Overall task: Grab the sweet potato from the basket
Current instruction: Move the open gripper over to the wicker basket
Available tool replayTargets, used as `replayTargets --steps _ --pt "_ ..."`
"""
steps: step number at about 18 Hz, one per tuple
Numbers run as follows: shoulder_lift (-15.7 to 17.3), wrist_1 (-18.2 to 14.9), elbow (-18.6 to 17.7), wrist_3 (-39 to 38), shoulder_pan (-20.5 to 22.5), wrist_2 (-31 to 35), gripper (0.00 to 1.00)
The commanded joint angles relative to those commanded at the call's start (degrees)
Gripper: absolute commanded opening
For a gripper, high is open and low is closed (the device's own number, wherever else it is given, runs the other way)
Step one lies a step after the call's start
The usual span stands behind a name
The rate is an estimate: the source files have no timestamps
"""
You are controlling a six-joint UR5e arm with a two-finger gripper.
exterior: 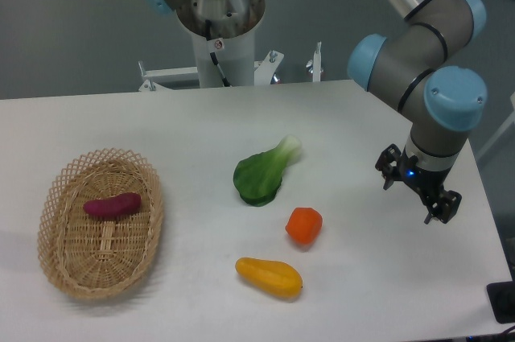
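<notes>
Purple sweet potato (113, 205) inside wicker basket (56, 233) near left edge; tool (417, 191) well apart, grip state unclear

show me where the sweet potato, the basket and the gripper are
sweet potato (113, 205): fixed camera view, middle of its purple body.
basket (153, 221): fixed camera view, right side of the woven rim.
gripper (418, 195): fixed camera view, midway between its fingertips, above the table's right side.
</notes>
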Motion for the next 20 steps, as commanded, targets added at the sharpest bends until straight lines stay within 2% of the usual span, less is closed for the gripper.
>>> replayTargets --steps 4,13,20 --pt "0.09 -0.09 0.09 -0.52 -2.19 0.26 1.00" --pt "0.97 -0.18 -1.06 -12.82 -8.25 -0.17 1.00" --pt "2.63 1.49 -3.95 -26.35 -18.88 -0.53 1.00"
